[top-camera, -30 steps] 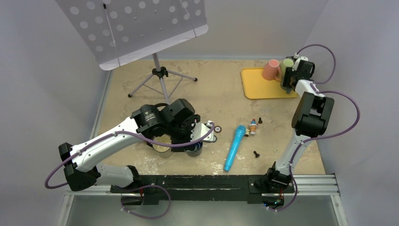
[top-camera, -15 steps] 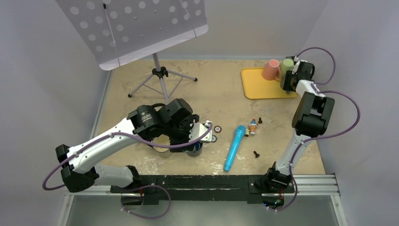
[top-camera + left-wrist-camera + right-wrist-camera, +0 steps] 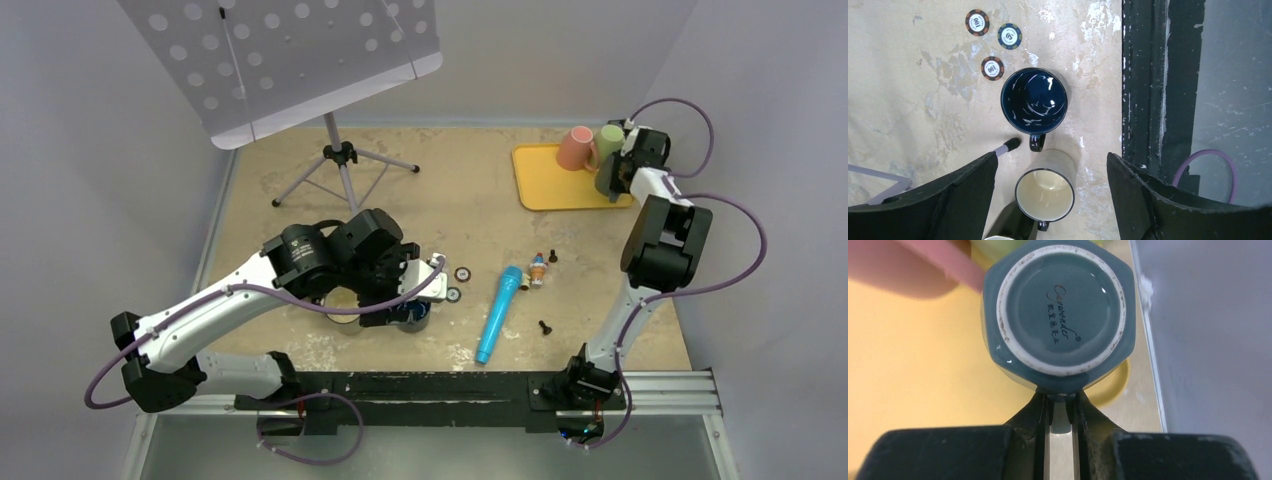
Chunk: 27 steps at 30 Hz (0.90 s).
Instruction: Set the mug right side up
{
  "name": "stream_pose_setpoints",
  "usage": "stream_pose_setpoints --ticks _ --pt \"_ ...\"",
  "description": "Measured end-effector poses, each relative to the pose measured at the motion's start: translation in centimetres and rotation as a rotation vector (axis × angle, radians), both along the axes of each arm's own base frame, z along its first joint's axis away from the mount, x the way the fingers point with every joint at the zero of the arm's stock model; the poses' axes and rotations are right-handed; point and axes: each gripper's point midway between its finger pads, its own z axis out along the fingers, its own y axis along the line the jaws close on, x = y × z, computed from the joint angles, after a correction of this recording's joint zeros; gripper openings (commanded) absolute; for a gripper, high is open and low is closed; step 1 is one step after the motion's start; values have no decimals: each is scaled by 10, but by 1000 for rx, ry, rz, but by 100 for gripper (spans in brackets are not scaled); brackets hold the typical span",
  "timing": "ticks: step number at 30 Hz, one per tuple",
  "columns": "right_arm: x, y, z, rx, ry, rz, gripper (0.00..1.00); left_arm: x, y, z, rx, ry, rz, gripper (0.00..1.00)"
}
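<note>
The right fingers (image 3: 1032,416) pinched the handle of the teal mug (image 3: 1060,310), bottom-up at the tray's (image 3: 913,365) edge. The left fingers (image 3: 953,197) gaped wide, holding nothing, above an upright navy mug (image 3: 1033,101) and cream mug (image 3: 1044,195) on the worktop (image 3: 923,100).

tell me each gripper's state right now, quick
Left gripper: open, holding nothing.
Right gripper: shut on the handle of the upside-down teal mug.

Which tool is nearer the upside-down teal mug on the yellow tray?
Right. The right tool grips the teal mug by its handle; the left tool hangs open over a cream mug, far away.
</note>
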Motion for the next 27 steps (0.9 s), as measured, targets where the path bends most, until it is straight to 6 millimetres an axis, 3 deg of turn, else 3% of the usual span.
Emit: stream_pose_setpoints --ticks 3,6,8,11,12,14,16,18,21,24,27 --pt "-20 8 7 11 6 -6 0 -2 -1 3 -29 35 24 83" --pt "-50 25 37 34 -41 -11 0 4 -1 8 -72 62 88 82" --pt "-69 39 74 40 -121 -8 0 10 -3 11 -97 69 130 82" --pt "-91 68 151 62 -335 35 0 16 -8 17 -149 89 180 83" --pt "-101 83 185 69 -437 70 0 16 -12 22 -188 114 193 83" --pt "-116 114 233 87 -581 154 0 14 -15 33 -252 156 214 83" --pt "-135 155 272 130 -706 286 0 12 -16 53 -335 188 236 84" --pt "-160 207 303 216 -812 463 0 8 -18 84 -432 219 244 84" --pt "-209 280 330 395 -908 749 0 -1 -28 144 -608 252 212 86" --pt "-262 327 342 567 -950 976 0 -11 -32 185 -727 289 190 87" --pt "-305 349 355 682 -983 1128 0 -16 -34 213 -797 312 188 87"
